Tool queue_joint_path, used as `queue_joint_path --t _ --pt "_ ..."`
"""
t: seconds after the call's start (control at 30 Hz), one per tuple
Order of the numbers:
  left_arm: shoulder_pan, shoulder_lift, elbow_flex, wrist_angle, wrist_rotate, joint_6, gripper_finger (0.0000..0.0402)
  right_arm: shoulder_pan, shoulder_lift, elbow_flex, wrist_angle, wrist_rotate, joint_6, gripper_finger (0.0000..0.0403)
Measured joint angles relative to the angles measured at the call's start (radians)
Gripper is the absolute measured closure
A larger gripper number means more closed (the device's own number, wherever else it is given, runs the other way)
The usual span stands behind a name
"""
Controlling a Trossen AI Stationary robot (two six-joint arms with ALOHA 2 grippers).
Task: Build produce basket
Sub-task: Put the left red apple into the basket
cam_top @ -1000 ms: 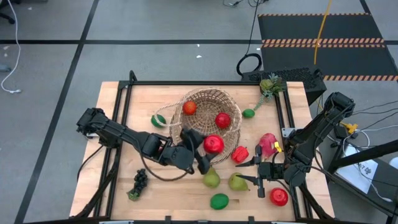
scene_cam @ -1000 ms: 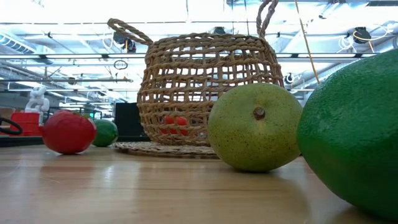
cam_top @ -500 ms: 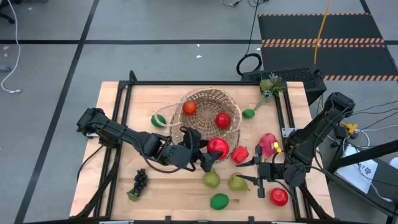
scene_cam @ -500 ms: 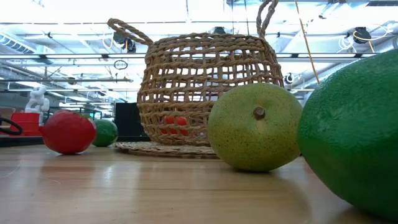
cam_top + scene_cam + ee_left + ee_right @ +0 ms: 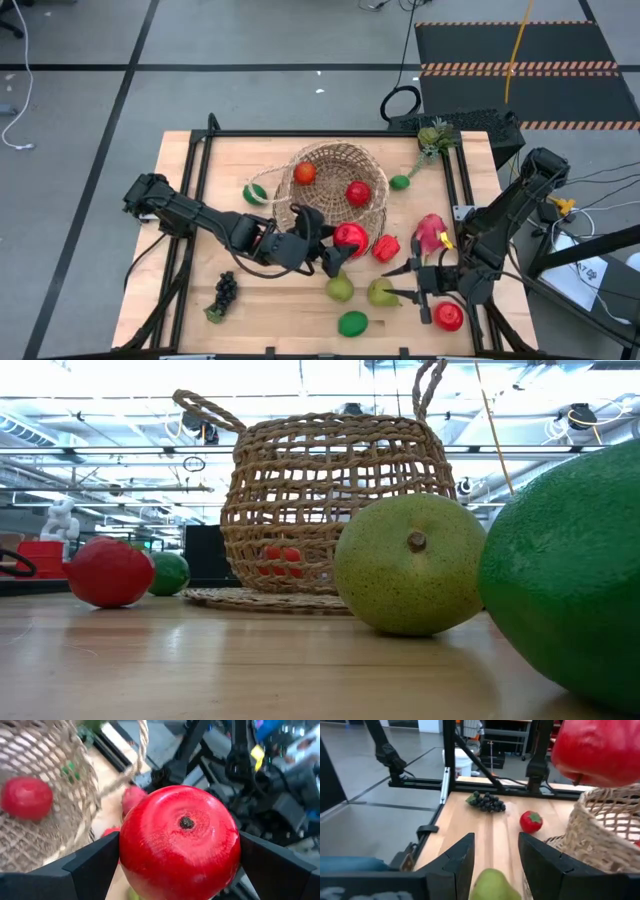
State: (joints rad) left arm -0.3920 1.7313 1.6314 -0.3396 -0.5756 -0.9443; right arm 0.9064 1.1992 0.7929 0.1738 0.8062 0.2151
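Wicker first: basket (image 5: 335, 185) sitting toward the far middle of the wooden table (image 5: 190, 220), thin handle arching off its near-left side, two red round fruits (image 5: 358, 192) lying inside. Reaching in from the left side, left gripper (image 5: 338, 250) just beside the basket's near rim, fingers spread wide around a big red apple (image 5: 180, 840), one pressed to each flank, fruit lifted clear of the boards. Waiting at the near right, right gripper (image 5: 412, 282), fingers part-way apart with nothing between them, pointing at a green pear (image 5: 380, 292) just ahead. Scattered close by: second pear (image 5: 340, 288), lime (image 5: 352, 323) at the near edge, pink dragon fruit (image 5: 430, 232) on the right, small red pepper-like piece (image 5: 386, 246) beside the apple. Smaller still: dark grapes (image 5: 224, 293) near the left corner, red fruit (image 5: 449, 316) under the right arm.
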Motion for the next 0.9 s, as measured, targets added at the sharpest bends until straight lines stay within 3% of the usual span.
queue_joint_path --t 0.3,0.67,0.9 --pt "0.006 0.0 0.0 0.0 0.008 0.324 0.0016 0.079 0.0 0.0 -0.001 0.0 0.017 0.0255" --pt "0.02 0.0 0.0 -0.002 0.008 0.291 0.0016 0.117 0.0 0.0 -0.001 0.004 -0.018 0.0255" --pt "0.034 0.0 0.0 -0.007 0.009 0.422 0.0017 0.117 0.0 0.0 -0.002 0.006 -0.035 0.0255"
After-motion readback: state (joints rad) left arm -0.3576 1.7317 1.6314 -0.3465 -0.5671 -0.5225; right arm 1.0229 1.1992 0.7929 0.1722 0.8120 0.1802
